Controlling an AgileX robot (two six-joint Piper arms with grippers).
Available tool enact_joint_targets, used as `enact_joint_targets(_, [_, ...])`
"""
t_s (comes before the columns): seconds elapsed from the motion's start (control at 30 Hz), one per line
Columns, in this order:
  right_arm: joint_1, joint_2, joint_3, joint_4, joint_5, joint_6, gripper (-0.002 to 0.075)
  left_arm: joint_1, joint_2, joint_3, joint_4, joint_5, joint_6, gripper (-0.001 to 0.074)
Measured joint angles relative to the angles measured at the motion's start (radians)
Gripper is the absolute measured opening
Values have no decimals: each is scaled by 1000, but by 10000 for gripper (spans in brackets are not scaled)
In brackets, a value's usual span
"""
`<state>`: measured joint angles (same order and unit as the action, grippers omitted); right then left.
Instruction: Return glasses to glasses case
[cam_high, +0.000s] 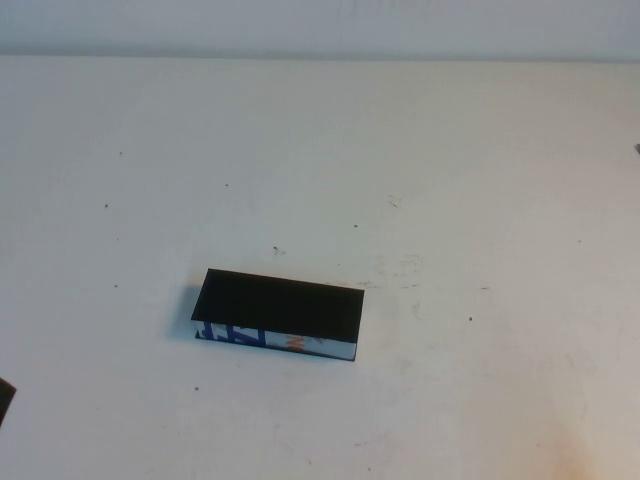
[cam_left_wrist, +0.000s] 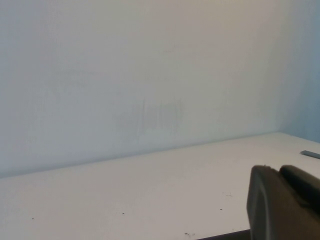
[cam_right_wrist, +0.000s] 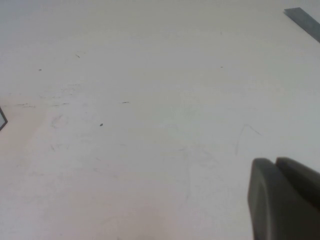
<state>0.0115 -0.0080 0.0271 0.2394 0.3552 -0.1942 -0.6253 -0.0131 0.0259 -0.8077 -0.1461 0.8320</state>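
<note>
**Closed black case on a white table, both arms held back**

A white table (cam_high: 450, 180), scuffed and dotted with small dark specks, fills the high view and meets a pale wall (cam_left_wrist: 125, 65) along its far edge.

At the far left edge of the high view, near the front, a small dark corner pokes into frame; it may be part of the left arm, but too little shows to be sure. The left gripper (cam_left_wrist: 285, 205) appears only in its own wrist view, as dark fingers side by side at the corner of the picture, raised over the table and facing the wall. They are pressed together, and nothing is seen between them.

A little left of the table's middle lies the glasses case (cam_high: 280, 314), a black rectangular box set slightly askew, its dark top face up. The side facing the robot carries blue, white and orange print. The glasses do not appear in any view.

On the right, the right gripper (cam_right_wrist: 285, 200) is seen only in its wrist view, over bare, lightly marked tabletop well apart from the case. Its fingers are fully closed with nothing gripped.
</note>
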Motion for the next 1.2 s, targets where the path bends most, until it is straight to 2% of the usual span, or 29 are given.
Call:
enact_joint_targets(0.33, [0,0,0,1,0,0,-11,0,0,0,3,-14,58,-1])
enact_joint_targets(0.4, [0,0,0,1,0,0,-11,7,0,0,72,-33,33,-1])
enact_joint_targets(0.5, [0,0,0,1,0,0,-11,83,0,0,340,-52,-169,-1])
enact_joint_targets(0.6, [0,0,0,1,0,0,-11,231,0,0,580,-32,-436,-1])
enact_joint_targets(0.67, [0,0,0,1,0,-2,-11,350,0,0,656,35,-544,-1])
enact_joint_targets(0.77, [0,0,0,1,0,-2,-11,493,0,0,697,200,-610,-1])
enact_joint_targets(0.8, [0,0,0,1,0,-2,-11,516,0,0,701,245,-620,-1])
enact_joint_targets(0.87, [0,0,0,2,0,-2,-11,547,0,0,719,350,-630,-1])
enact_joint_targets(1.0, [0,0,0,3,0,-2,-11,556,0,0,738,501,-636,-1])
enact_joint_targets(1.2, [0,0,0,3,0,-2,-11,556,0,0,742,532,-644,-1])
